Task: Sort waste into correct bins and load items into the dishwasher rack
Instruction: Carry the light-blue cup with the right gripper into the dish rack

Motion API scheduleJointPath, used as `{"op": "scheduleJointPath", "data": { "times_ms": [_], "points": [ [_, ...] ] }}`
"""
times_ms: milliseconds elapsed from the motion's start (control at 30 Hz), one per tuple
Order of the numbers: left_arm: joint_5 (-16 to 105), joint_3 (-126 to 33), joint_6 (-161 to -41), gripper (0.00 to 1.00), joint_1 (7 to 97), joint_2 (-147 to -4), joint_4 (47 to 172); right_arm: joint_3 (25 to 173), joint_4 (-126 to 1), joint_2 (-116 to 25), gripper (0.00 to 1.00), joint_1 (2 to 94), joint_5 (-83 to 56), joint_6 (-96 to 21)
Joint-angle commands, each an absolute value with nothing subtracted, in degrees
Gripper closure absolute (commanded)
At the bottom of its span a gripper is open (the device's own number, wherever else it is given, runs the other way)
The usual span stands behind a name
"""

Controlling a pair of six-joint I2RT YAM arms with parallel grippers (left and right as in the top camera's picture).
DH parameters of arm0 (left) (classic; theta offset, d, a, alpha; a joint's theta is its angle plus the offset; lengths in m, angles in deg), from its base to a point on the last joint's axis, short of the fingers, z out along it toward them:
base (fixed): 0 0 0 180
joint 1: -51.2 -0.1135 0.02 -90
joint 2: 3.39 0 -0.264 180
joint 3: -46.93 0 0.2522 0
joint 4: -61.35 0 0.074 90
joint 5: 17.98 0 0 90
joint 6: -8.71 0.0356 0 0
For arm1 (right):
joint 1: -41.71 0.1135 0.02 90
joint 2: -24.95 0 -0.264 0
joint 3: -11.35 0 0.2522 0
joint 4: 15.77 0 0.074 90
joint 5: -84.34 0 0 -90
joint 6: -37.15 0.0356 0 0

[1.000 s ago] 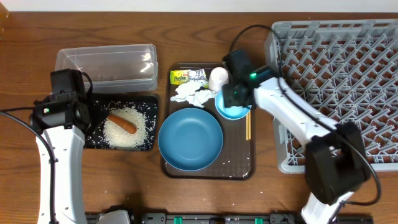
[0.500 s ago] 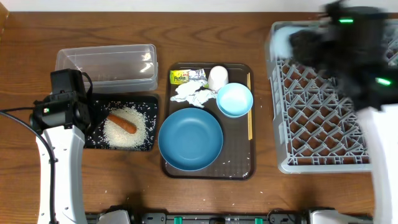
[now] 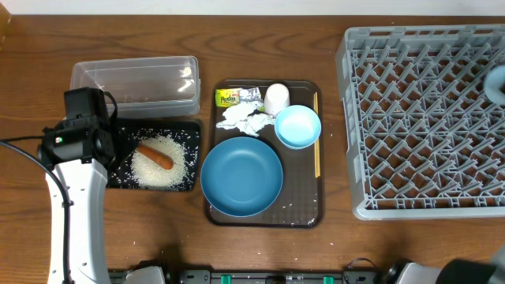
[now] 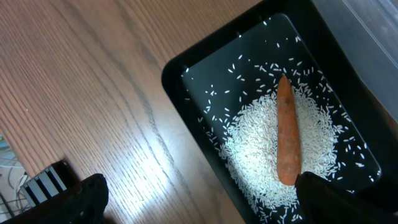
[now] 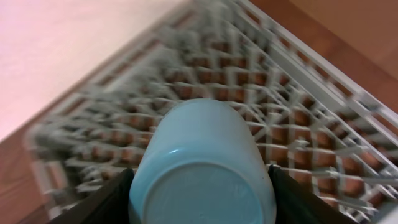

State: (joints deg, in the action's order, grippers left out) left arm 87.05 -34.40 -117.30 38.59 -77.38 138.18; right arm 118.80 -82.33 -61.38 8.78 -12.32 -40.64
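My right gripper (image 5: 200, 186) is shut on a pale-blue cup (image 5: 202, 162), held bottom toward the camera above the grey dishwasher rack (image 5: 298, 118). In the overhead view only the cup's edge (image 3: 497, 81) shows, at the rack's (image 3: 418, 118) right side. My left gripper (image 4: 199, 205) hangs open over the near end of the black tray (image 4: 180, 68), which holds loose rice (image 4: 255, 149) and an orange carrot stick (image 4: 287, 137). On the brown tray (image 3: 304, 213) sit a large dark-blue bowl (image 3: 241, 175), a small light-blue bowl (image 3: 297, 126), a white cup (image 3: 276, 99), tissue (image 3: 241, 118), a wrapper (image 3: 235, 96) and chopsticks (image 3: 316, 150).
A clear plastic tub (image 3: 134, 83) lies just behind the black tray (image 3: 189, 126). The left arm (image 3: 75, 181) runs along the table's left side. A few rice grains are scattered on the brown tray's front part.
The right arm has swept from the brown tray across the rack to the far right, carrying the pale-blue cup almost out of the overhead view. The left arm has not moved.
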Motion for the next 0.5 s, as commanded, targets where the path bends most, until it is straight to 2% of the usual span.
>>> {"op": "scheduleJointPath", "data": {
  "times_ms": [0,200,467],
  "points": [
    [87.95,-35.08,-117.61,0.02,38.35,-77.56,138.48,119.02,-83.11,-65.86,0.39,5.61,-9.30,-42.19],
    [87.95,-35.08,-117.61,0.02,38.35,-77.56,138.46,119.02,-84.36,-71.80,0.44,2.83,-4.19,-42.22],
    [87.95,-35.08,-117.61,0.02,38.35,-77.56,138.48,119.02,-84.01,-75.63,0.40,2.62,0.08,-42.85]
  ]
}}
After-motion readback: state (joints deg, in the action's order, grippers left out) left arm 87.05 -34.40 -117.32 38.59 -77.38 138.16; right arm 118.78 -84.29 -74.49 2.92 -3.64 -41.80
